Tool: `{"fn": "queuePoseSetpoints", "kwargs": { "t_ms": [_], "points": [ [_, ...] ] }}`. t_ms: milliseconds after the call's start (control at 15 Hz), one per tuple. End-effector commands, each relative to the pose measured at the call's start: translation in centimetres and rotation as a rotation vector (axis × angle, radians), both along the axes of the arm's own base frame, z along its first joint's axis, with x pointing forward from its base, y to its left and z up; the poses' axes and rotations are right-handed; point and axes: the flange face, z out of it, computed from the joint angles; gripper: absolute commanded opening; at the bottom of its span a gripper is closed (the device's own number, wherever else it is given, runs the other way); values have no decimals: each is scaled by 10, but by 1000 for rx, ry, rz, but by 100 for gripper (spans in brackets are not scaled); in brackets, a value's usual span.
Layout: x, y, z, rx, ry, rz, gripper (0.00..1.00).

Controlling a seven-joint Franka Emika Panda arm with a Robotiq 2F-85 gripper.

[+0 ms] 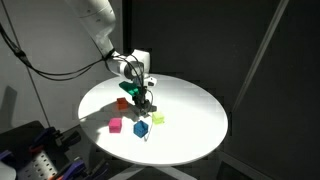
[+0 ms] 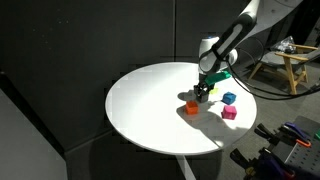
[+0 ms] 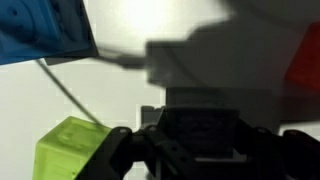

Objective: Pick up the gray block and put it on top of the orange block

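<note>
Gray block [image 3: 200, 125]: cannot tell whether it is the dim shape by the claw, low at the table [image 1: 190, 125], or that is only shadow.
Claw [image 1: 147, 98]: clenched or loose, cannot tell (too dark).
Orange block [image 2: 191, 107]: just beside the claw.

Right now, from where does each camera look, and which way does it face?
Exterior view: off the table and higher than it, looking down at the round table; the arm enters from upper left, with the hand low.
Exterior view: off another side, looking down; the arm enters from upper right, with the hand low.
Wrist view: on the wrist, facing the tabletop closely; the hand fills the bottom.
Shared: both exterior views show the orange block; all three show the blue block.
</note>
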Motion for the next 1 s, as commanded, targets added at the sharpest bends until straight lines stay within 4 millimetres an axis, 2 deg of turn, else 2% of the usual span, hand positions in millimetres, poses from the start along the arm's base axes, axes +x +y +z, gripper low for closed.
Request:
{"fn": "queuePoseSetpoints", "kwargs": {
  "t_ms": [0,533,933],
  "points": [
    [-8,-1,25,-13,19,31,28],
    [-26,8,75,-28,33,84,26],
    [-61,21,102,-6,1,235,26]
  ]
}}
